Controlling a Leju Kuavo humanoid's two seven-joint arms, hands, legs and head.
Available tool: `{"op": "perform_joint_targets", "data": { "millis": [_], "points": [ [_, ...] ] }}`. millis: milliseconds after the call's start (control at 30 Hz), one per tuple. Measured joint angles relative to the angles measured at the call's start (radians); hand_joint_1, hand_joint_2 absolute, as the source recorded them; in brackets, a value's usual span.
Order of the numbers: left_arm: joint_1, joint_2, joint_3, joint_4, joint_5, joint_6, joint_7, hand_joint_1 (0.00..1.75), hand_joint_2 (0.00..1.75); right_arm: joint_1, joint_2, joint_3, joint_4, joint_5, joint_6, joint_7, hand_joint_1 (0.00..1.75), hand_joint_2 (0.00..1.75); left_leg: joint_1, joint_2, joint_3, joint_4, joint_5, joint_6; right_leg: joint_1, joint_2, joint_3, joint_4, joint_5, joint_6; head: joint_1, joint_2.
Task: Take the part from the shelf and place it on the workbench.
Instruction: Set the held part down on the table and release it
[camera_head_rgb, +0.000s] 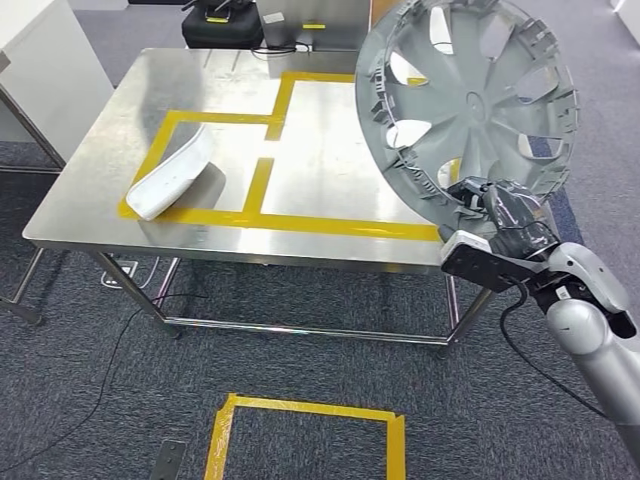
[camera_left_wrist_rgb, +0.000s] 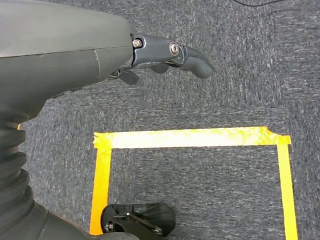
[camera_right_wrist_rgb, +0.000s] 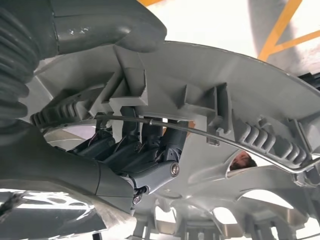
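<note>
- Left wrist view looks down at grey carpet with a yellow tape square (camera_left_wrist_rgb: 188, 137); the left hand (camera_left_wrist_rgb: 166, 55) hangs there with nothing in it, its fingers extended and loosely apart, well away from the work.
- Nearer the table, the right hand (camera_head_rgb: 498, 215) comes up from the lower right of the head view and grasps the hubcap (camera_head_rgb: 468, 100) by its lower rim; the right wrist view shows the fingers (camera_right_wrist_rgb: 151, 150) hooked inside the ribbed back edge, by the wire ring.
- So the part rises up and away from the hand, standing nearly on edge and tilted, over the right end of the workbench (camera_head_rgb: 98, 150).
- Beyond it lies the large taped outline (camera_head_rgb: 332, 225), forward and to the left of the hand; the likely move is to lay the disc flat there.
- Farther left, a white curved part (camera_head_rgb: 170, 175) occupies the smaller taped box.
</note>
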Motion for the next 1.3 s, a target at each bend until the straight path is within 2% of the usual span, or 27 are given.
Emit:
{"op": "perform_joint_targets", "data": {
  "millis": [33,67,133,167,200,300,367,400,467,500,533,567,633,667,700,800,867,933,1000,1033,1067,1100,1133,1167,1200,1233,1300],
  "points": [
    [0.001,0.000,0.000,0.000,0.000,0.000,0.000,0.00,1.75,0.000,0.000,0.000,0.000,0.000,0.000,0.000,1.75,1.75,0.000,0.000,-0.017,0.012,0.015,0.000,0.000,0.001,0.007,0.000,-0.005,0.000,0.000,0.000],
    [0.002,0.000,0.000,0.000,0.000,0.000,0.000,0.00,1.75,0.001,0.000,0.000,0.000,0.000,0.000,0.000,1.75,1.75,0.000,0.000,-0.013,-0.019,0.051,0.003,0.001,0.002,0.015,0.000,-0.011,0.001,0.000,0.000],
    [0.002,0.000,0.000,0.000,-0.001,0.000,0.000,0.00,1.75,0.001,0.000,0.000,0.000,0.000,0.000,0.000,1.75,1.75,-0.002,0.000,0.033,-0.150,0.141,0.011,0.001,0.004,0.034,-0.001,-0.024,0.005,0.001,0.000],
    [0.001,0.000,0.000,0.000,-0.001,0.000,0.000,0.00,1.75,0.001,0.000,0.000,0.000,0.000,0.000,0.000,1.75,1.75,-0.004,0.000,0.057,-0.209,0.168,0.017,0.002,0.005,0.041,-0.001,-0.030,0.009,0.001,0.000],
    [0.000,0.001,0.000,0.000,-0.001,0.000,0.000,0.00,1.75,0.001,0.000,0.001,0.000,0.000,0.000,0.000,1.75,1.75,-0.007,0.000,0.074,-0.247,0.176,0.022,0.003,0.005,0.044,-0.002,-0.034,0.014,0.001,0.000],
    [0.000,0.001,0.000,0.000,-0.002,0.000,0.001,0.00,1.75,0.009,0.000,0.001,0.000,0.000,-0.002,-0.001,1.75,1.75,-0.008,-0.001,0.091,-0.279,0.160,0.033,0.001,0.004,0.041,-0.008,-0.040,0.030,0.000,0.000],
    [0.000,0.000,0.000,0.000,-0.003,0.000,0.001,0.00,1.75,0.015,-0.001,0.001,0.000,0.000,-0.002,0.000,1.75,1.75,-0.003,-0.001,0.105,-0.292,0.161,0.042,0.001,0.003,0.026,0.022,-0.059,0.037,0.002,0.000],
    [-0.001,0.000,0.000,0.000,-0.003,0.000,0.002,0.00,1.75,0.017,-0.001,0.001,0.000,0.000,-0.002,0.001,1.75,1.75,-0.001,0.000,0.113,-0.298,0.160,0.047,0.001,0.002,0.001,0.069,-0.079,0.040,0.004,0.000],
    [-0.003,-0.002,0.000,0.000,-0.003,-0.001,0.002,0.00,1.75,0.023,-0.002,0.002,0.000,0.001,-0.002,0.001,1.75,1.75,-0.003,0.000,0.120,-0.298,0.153,0.053,0.001,0.002,-0.078,0.205,-0.124,0.044,0.006,0.000],
    [-0.002,-0.002,0.000,0.000,-0.003,-0.001,0.003,0.00,1.75,0.028,-0.002,0.002,0.000,0.003,-0.002,0.002,1.75,1.75,-0.003,0.000,0.124,-0.297,0.148,0.054,0.000,0.002,-0.116,0.258,-0.133,0.046,0.006,0.000],
    [-0.002,-0.003,0.000,0.000,-0.003,-0.001,0.005,0.00,1.75,0.031,-0.002,0.004,0.000,0.004,-0.002,0.003,1.75,1.75,-0.004,-0.001,0.129,-0.297,0.143,0.054,0.000,0.002,-0.139,0.279,-0.124,0.048,0.006,0.000],
    [-0.001,-0.003,0.000,0.000,-0.004,-0.001,0.007,0.00,1.75,0.033,-0.001,0.005,0.000,0.006,-0.001,0.006,1.75,1.75,-0.003,-0.001,0.136,-0.296,0.137,0.053,-0.001,0.002,-0.141,0.258,-0.093,0.048,0.007,0.000],
    [-0.001,-0.005,0.000,0.000,-0.005,-0.002,0.009,0.00,1.75,0.035,-0.001,0.010,0.003,0.010,-0.001,0.013,1.75,1.75,-0.002,-0.003,0.152,-0.293,0.121,0.048,-0.003,0.000,-0.095,0.131,-0.008,0.049,0.007,0.000],
    [-0.002,-0.006,0.000,0.000,-0.005,-0.002,0.010,0.00,1.75,0.035,0.001,0.012,0.005,0.013,-0.001,0.015,1.75,1.75,-0.003,-0.004,0.156,-0.289,0.113,0.043,-0.002,-0.001,-0.065,0.069,0.018,0.048,0.007,0.000],
    [-0.003,-0.006,0.000,0.000,-0.005,-0.002,0.010,0.00,1.75,0.036,0.002,0.015,0.006,0.016,-0.001,0.017,1.75,1.75,-0.005,-0.004,0.157,-0.286,0.108,0.038,-0.001,-0.001,-0.045,0.030,0.028,0.045,0.007,0.000],
    [-0.004,-0.008,0.000,0.000,-0.007,-0.003,0.010,0.00,1.75,0.040,0.009,0.022,0.014,0.031,0.000,0.028,1.75,1.75,-0.007,-0.004,0.155,-0.284,0.101,0.028,0.002,0.002,-0.030,0.012,0.017,0.029,0.005,0.000],
    [-0.005,-0.009,-0.001,0.000,-0.011,-0.004,0.011,0.00,1.75,0.042,0.016,0.030,0.023,0.042,0.004,0.037,1.75,1.75,-0.005,-0.002,0.146,-0.259,0.082,0.018,0.000,0.002,-0.024,0.009,0.013,0.017,0.003,0.000],
    [-0.007,-0.010,-0.001,0.000,-0.012,-0.008,0.012,0.00,1.75,0.041,0.024,0.038,0.035,0.048,0.007,0.042,1.75,1.75,-0.003,-0.001,0.095,-0.155,0.035,0.008,-0.001,-0.001,-0.017,0.007,0.008,0.007,0.002,0.000],
    [-0.007,-0.010,-0.001,0.000,-0.014,-0.013,0.012,0.00,1.75,0.038,0.039,0.048,0.051,0.056,0.010,0.046,1.75,1.75,-0.001,-0.001,0.019,-0.020,-0.008,0.004,0.000,-0.002,-0.012,0.007,0.004,0.002,0.002,0.000],
    [-0.007,-0.011,-0.002,0.000,-0.017,-0.014,0.012,0.00,1.75,0.036,0.049,0.054,0.062,0.062,0.011,0.051,1.75,1.75,-0.001,-0.001,-0.005,0.012,-0.006,0.004,0.001,-0.001,-0.009,0.007,0.001,0.001,0.002,0.000],
    [-0.007,-0.011,-0.003,0.000,-0.019,-0.015,0.013,0.00,1.75,0.033,0.061,0.060,0.075,0.070,0.011,0.057,1.75,1.75,0.000,-0.001,-0.010,0.003,0.017,0.005,0.001,0.000,-0.005,0.007,-0.001,0.001,0.002,0.000],
    [-0.008,-0.011,-0.005,0.000,-0.022,-0.016,0.014,0.00,1.75,0.030,0.075,0.067,0.090,0.079,0.010,0.064,1.75,1.75,-0.001,-0.001,0.004,-0.045,0.058,0.008,0.002,0.001,0.000,0.007,-0.004,0.001,0.002,0.000],
    [-0.009,-0.012,-0.006,0.000,-0.025,-0.016,0.015,0.00,1.75,0.026,0.090,0.074,0.104,0.088,0.008,0.072,1.75,1.75,-0.002,-0.001,0.030,-0.117,0.104,0.013,0.002,0.002,0.004,0.007,-0.007,0.003,0.002,0.000],
    [-0.011,-0.012,-0.008,0.000,-0.028,-0.017,0.016,0.00,1.75,0.022,0.105,0.081,0.119,0.097,0.004,0.080,1.75,1.75,-0.004,0.000,0.055,-0.184,0.139,0.018,0.004,0.003,0.007,0.007,-0.009,0.005,0.002,0.000],
    [-0.013,-0.012,-0.010,0.000,-0.031,-0.017,0.018,0.00,1.75,0.017,0.120,0.088,0.135,0.104,-0.001,0.088,1.75,1.75,-0.006,0.000,0.075,-0.236,0.157,0.022,0.005,0.004,0.007,0.007,-0.011,0.008,0.002,0.000],
    [-0.015,-0.012,-0.014,0.000,-0.035,-0.018,0.021,0.00,1.75,0.012,0.136,0.094,0.151,0.111,-0.009,0.097,1.75,1.75,-0.008,0.000,0.085,-0.263,0.161,0.025,0.005,0.005,0.004,0.007,-0.010,0.013,0.003,0.000],
    [-0.017,-0.013,-0.022,0.000,-0.041,-0.019,0.028,0.00,1.75,-0.002,0.168,0.106,0.187,0.122,-0.026,0.119,1.75,1.75,-0.009,-0.001,0.089,-0.278,0.157,0.028,0.004,0.006,0.001,0.003,-0.008,0.023,0.003,0.000]
  ]
}}
